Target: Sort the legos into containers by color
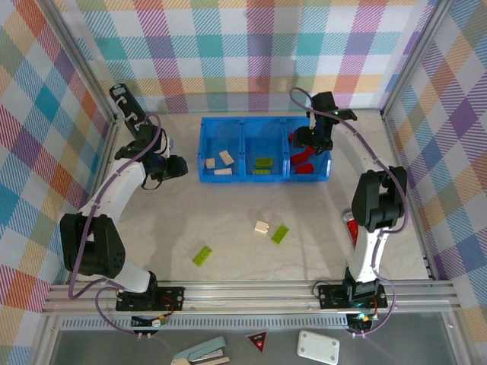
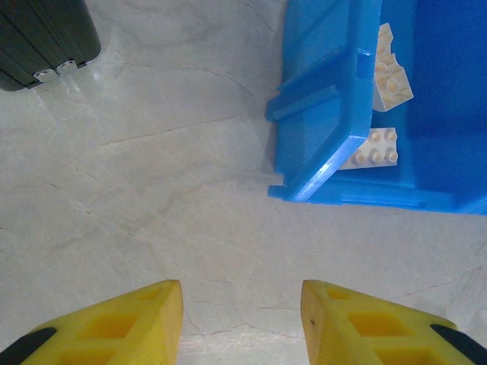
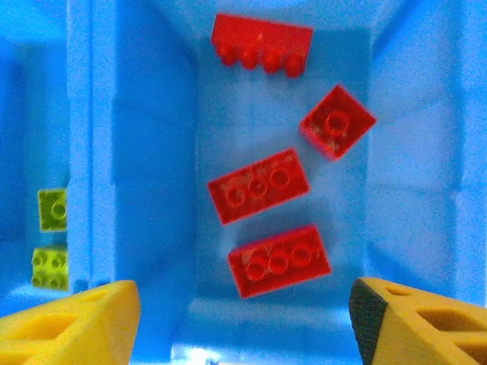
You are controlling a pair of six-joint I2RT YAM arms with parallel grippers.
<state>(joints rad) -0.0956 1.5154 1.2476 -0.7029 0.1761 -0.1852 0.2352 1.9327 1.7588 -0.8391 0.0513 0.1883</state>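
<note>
Nearest from above is the aluminium rail where both arms are bolted. Past it, three loose legos: one lime green studded plastic brick alone, a second lime green brick just beside a cream-white brick, open tabletop all round. At the far side, the opaque blue three-compartment plastic tray: three cream in the left compartment, two green in the middle, reds on the right under the right gripper. Left gripper sits just off the tray's left end.

Left wrist: yellow fingers parted, nothing between, clear table ahead; tray corner up right, two cream bricks inside.

Right wrist: fingers spread wide, empty, above four red bricks, walls close around.
</note>
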